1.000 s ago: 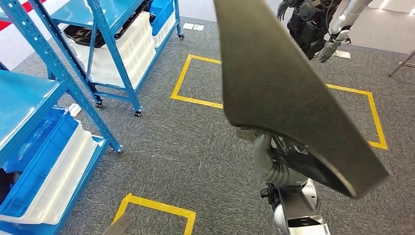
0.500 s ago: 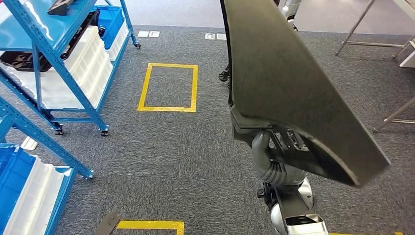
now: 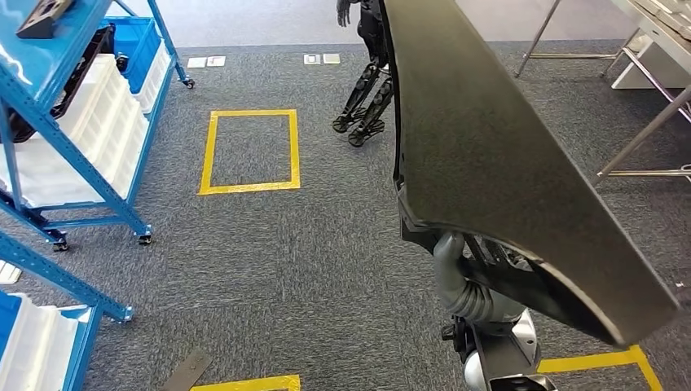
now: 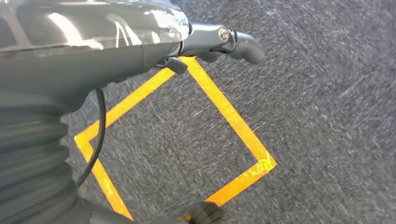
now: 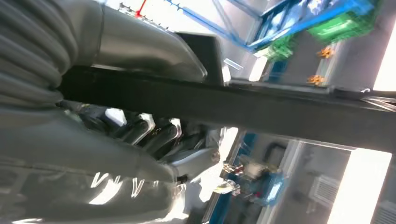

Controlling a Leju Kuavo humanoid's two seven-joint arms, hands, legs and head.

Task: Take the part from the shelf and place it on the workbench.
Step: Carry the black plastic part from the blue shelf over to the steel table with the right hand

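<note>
Above the grey carpet [image 3: 310, 244], the long black part [image 3: 489, 163] is gripped from below by the right hand [image 3: 456, 273]; it should be kept level until the desk is reached.

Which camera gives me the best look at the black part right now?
Head view: the long black part shows nearly whole, raised above the carpet, gripped from below by the right robot hand. Right wrist view shows just its dark edge.

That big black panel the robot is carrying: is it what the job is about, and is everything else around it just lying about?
Part of the job:
- black panel, the part, held up by the right hand
- blue shelf, at the left

Just lying about:
- yellow tape rectangle on the carpet
- white bins on the shelf
- another robot standing behind
</note>
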